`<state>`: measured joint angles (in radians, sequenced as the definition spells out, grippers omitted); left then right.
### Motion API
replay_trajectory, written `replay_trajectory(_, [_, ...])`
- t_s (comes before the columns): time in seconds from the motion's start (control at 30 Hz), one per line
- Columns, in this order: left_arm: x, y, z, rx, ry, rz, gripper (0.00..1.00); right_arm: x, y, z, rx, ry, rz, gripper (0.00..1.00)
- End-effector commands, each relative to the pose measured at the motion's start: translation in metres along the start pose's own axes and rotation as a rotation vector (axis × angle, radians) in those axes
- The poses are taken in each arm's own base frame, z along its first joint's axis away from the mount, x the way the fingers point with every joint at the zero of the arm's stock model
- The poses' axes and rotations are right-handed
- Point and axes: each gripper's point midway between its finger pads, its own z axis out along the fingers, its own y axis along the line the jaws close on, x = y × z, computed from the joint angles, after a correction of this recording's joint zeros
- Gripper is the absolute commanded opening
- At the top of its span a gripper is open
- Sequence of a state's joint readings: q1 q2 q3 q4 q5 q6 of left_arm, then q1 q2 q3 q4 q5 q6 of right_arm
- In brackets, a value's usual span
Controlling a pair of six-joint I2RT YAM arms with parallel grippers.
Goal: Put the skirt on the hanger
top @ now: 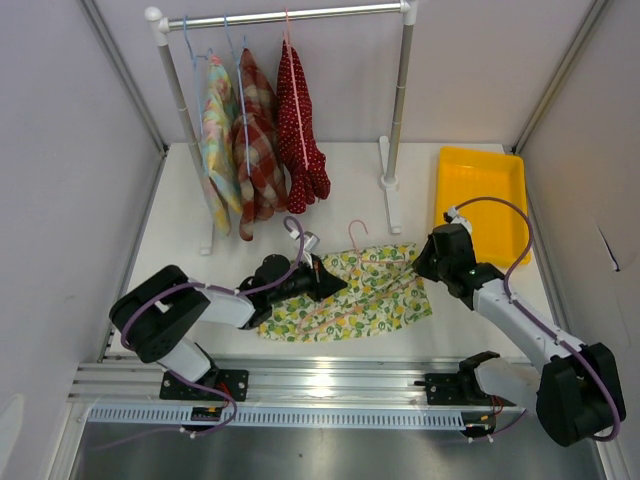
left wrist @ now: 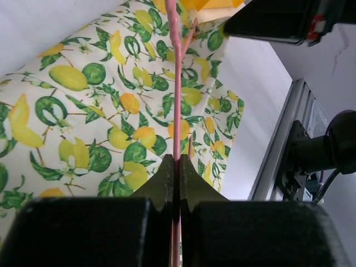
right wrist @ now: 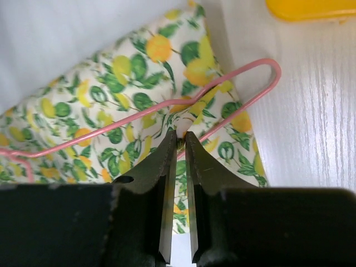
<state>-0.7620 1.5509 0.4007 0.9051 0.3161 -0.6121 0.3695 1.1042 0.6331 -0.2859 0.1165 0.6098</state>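
Note:
The lemon-print skirt [top: 350,297] lies flat on the white table between my two grippers. A pink wire hanger [top: 357,234] lies with it, its hook pointing toward the rack. My left gripper [top: 335,280] is over the middle of the skirt, shut on the hanger wire [left wrist: 177,83], which runs over the skirt [left wrist: 100,111] in the left wrist view. My right gripper [top: 418,262] is at the skirt's right edge. Its jaws are almost closed and pinch the skirt fabric [right wrist: 111,94] at the tips, just inside the bent end of the hanger [right wrist: 277,71].
A clothes rack [top: 290,15] stands at the back with three garments [top: 255,130] on hangers. A yellow tray [top: 480,195] lies at the back right. A metal rail [top: 320,380] runs along the near edge.

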Motion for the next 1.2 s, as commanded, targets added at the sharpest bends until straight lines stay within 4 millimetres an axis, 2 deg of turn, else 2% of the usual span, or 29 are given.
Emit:
replay_trajectory(0.0, [-0.011,0.002,0.0,0.003,-0.062,0.02,0.0,-0.015,0.007,-0.018,0.002,-0.016,0.0,0.15])
replay_trajectory(0.2, [-0.012,0.009,-0.003,-0.032,-0.081,0.043,0.0,-0.021,0.006,-0.035,0.001,-0.006,0.005,0.15])
replay_trajectory(0.4, [-0.005,0.025,-0.017,-0.091,-0.085,0.055,0.0,-0.033,-0.002,-0.048,0.019,-0.009,0.018,0.15])
replay_trajectory(0.53, [-0.005,0.034,-0.026,-0.116,-0.091,0.063,0.0,-0.048,-0.007,-0.05,0.015,-0.02,0.047,0.15])
replay_trajectory(0.63, [-0.003,0.039,-0.031,-0.134,-0.089,0.078,0.0,-0.058,-0.003,-0.049,0.008,-0.02,0.049,0.15])
replay_trajectory(0.8, [0.0,0.044,-0.039,-0.157,-0.091,0.111,0.0,-0.072,-0.008,-0.043,0.031,-0.02,0.06,0.14])
replay_trajectory(0.83, [0.006,0.049,-0.043,-0.178,-0.081,0.111,0.0,-0.074,-0.008,-0.043,0.034,-0.026,0.063,0.14])
replay_trajectory(1.03, [0.007,0.047,-0.056,-0.179,-0.104,0.156,0.0,-0.069,-0.018,-0.038,0.05,0.002,0.067,0.16])
replay_trajectory(1.17, [0.0,0.037,-0.06,-0.134,-0.138,0.206,0.0,-0.052,-0.024,-0.035,0.05,0.036,0.071,0.21])
